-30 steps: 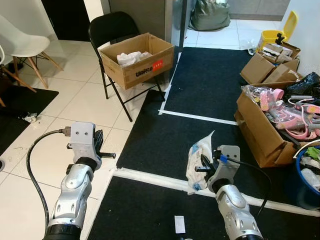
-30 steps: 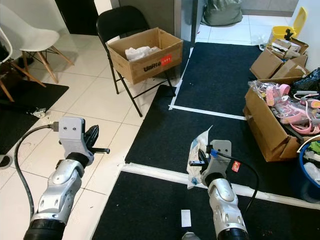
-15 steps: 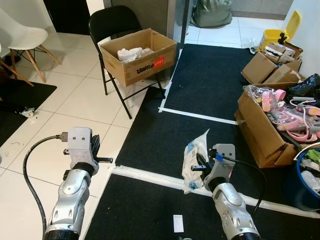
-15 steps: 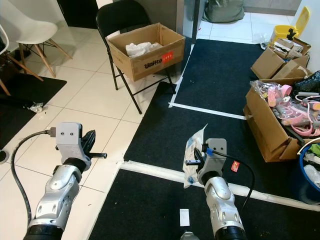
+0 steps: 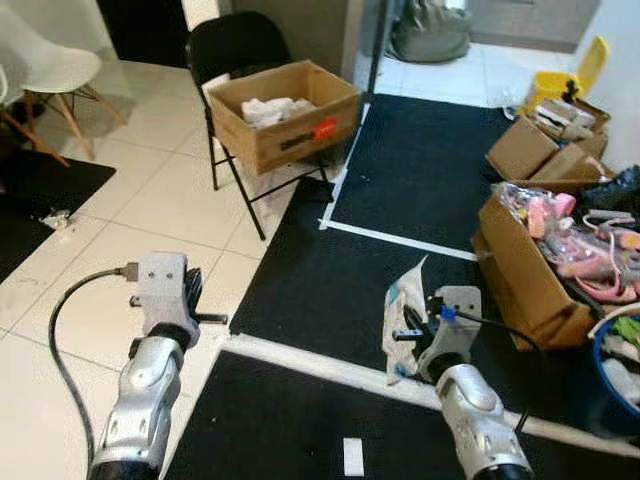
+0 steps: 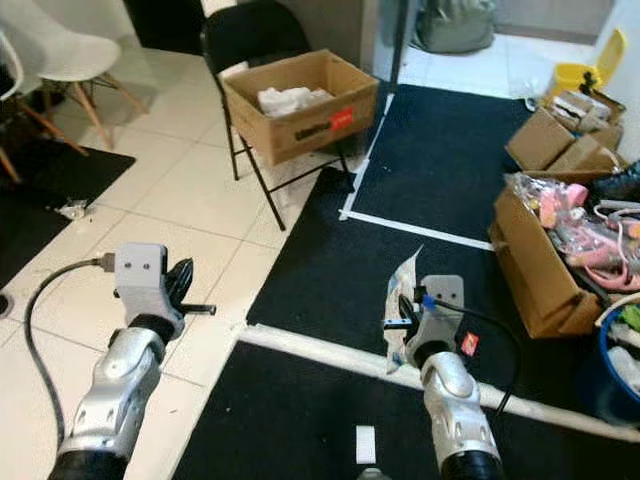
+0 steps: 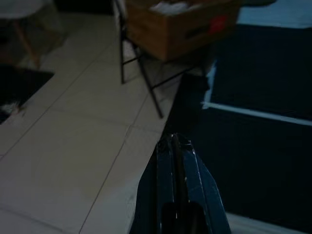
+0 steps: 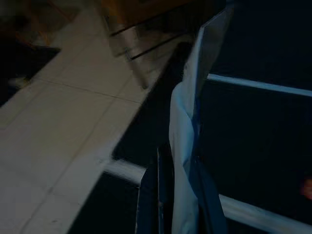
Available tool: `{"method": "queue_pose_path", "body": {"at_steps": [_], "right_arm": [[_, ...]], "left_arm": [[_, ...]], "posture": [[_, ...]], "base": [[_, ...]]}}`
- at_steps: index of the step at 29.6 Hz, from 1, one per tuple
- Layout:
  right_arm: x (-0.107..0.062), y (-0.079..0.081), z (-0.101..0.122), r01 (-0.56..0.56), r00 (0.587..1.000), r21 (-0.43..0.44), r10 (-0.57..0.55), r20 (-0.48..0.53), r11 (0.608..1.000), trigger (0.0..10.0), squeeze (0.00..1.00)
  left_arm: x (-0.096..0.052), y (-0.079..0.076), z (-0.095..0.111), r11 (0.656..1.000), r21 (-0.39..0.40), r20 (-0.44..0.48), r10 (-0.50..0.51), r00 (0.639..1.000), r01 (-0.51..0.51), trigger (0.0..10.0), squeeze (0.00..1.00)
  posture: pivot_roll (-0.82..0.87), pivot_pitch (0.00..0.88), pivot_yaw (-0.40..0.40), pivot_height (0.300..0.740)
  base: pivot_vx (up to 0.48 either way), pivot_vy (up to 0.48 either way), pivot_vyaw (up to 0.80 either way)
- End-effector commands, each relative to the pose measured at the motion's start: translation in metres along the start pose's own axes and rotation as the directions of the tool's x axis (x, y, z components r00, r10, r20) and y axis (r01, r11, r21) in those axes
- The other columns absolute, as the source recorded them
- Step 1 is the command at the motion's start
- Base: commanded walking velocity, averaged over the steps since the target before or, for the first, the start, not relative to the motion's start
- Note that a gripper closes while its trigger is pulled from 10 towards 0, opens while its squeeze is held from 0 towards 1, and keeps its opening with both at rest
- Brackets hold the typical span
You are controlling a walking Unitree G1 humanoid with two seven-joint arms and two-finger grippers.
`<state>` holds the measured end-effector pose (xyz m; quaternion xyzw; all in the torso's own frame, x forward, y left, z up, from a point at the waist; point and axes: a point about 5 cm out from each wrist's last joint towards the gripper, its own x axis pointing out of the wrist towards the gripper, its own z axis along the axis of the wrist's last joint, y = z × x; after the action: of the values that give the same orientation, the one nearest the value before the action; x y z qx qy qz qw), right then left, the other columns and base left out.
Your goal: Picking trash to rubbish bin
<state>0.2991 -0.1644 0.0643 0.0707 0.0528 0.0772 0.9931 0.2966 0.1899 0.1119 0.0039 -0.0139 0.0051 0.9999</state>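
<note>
Right gripper point(image 5: 408, 331): pinched on plastic wrapper point(image 5: 403, 314), long axis upright. Cardboard box point(image 5: 283, 113) on chair: 11 o'clock, well apart.

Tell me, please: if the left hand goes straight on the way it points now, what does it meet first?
Probably the folding chair carrying the cardboard box. The left hand points over bare floor tiles toward the chair legs; depth is unclear, so it might reach the floor first.

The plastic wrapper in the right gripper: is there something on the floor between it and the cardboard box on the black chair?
Nothing visible blocks the way. The right gripper holds the plastic wrapper above black mat; from there to the cardboard box on the black folding chair, I see mat, white tape lines and tiles.
</note>
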Motion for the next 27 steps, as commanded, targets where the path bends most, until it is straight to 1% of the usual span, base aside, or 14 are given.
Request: {"method": "queue_pose_path", "body": {"at_steps": [1, 17, 27], "right_arm": [[-0.0017, -0.0028, -0.0039, 0.007, 1.0, 0.001, -0.007, -0.024, 1.0, 10.0, 0.0], [-0.0017, -0.0057, -0.0043, 0.015, 0.999, 0.002, -0.015, -0.032, 1.0, 10.0, 0.0], [-0.0025, -0.0083, -0.0068, 0.027, 0.999, 0.003, -0.027, -0.04, 1.0, 10.0, 0.0]], "left_arm": [[-0.001, -0.0003, -0.0018, 1.0, 0.005, -0.009, -0.001, 1.0, 0.001, 10.0, 0.0], [-0.0002, -0.0006, 0.0003, 1.0, 0.006, -0.005, -0.007, 1.0, 0.007, 10.0, 0.0], [0.0001, -0.0012, 0.0, 1.0, 0.005, -0.005, -0.015, 1.0, 0.015, 10.0, 0.0]], "posture": [[0.04, 0.176, 0.052, 0.74], [0.04, 0.178, 0.05, 0.74], [0.04, 0.158, 0.047, 0.74]], "base": [[0.251, 0.0, 0.0], [0.248, 0.0, 0.0], [0.249, 0.0, -0.55]]}}
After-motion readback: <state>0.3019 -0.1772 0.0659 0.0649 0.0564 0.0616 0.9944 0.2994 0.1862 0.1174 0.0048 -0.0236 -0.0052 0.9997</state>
